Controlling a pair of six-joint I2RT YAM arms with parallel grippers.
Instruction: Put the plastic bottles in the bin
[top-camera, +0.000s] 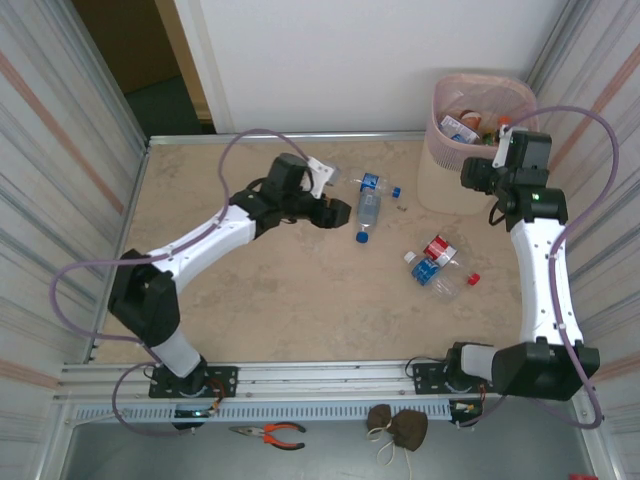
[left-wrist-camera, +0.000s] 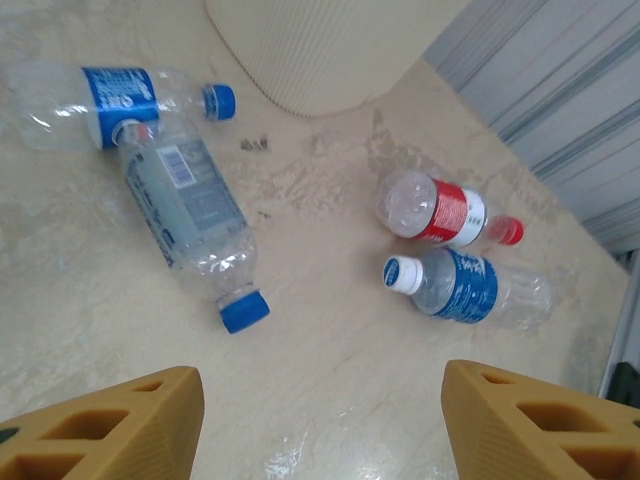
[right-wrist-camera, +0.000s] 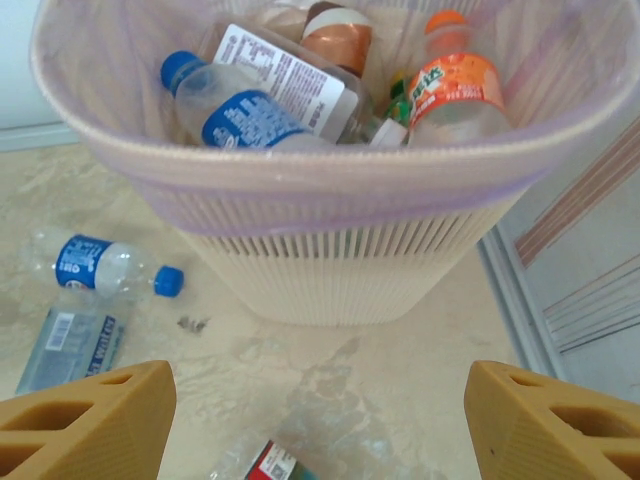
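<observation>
Four plastic bottles lie on the table. A blue-labelled one touches a clear blue-capped one near the middle. A red-labelled one and a blue-labelled, white-capped one lie side by side further right. My left gripper hangs open and empty just left of the clear bottle. The bin stands at the back right with several bottles inside, among them an orange one. My right gripper is open and empty, at the bin's near side.
Corrugated walls close in both sides of the table. A metal rail runs along the near edge. Orange-handled pliers and a brown pouch lie below the rail. A small dark crumb sits near the bin's foot.
</observation>
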